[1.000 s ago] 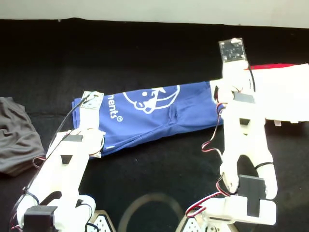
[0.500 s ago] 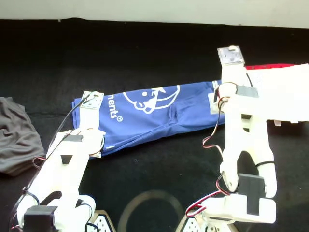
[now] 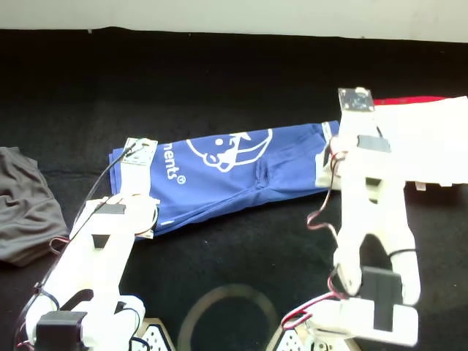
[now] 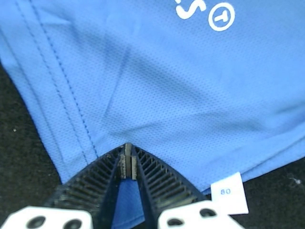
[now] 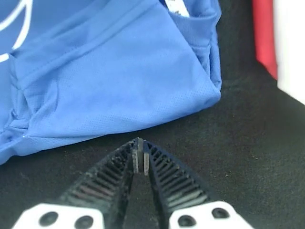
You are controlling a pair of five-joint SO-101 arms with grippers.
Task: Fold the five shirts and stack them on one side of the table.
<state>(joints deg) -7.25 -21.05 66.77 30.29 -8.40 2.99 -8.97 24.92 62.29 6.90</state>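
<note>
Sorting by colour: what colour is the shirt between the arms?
The shirt is blue, white print; high view.

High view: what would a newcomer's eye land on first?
The blue shirt, folded into a long band with white print, lies across the middle of the black table. The left gripper is shut on its hem at one end; the right gripper is shut just off the other end, near a white-and-red stack.
</note>
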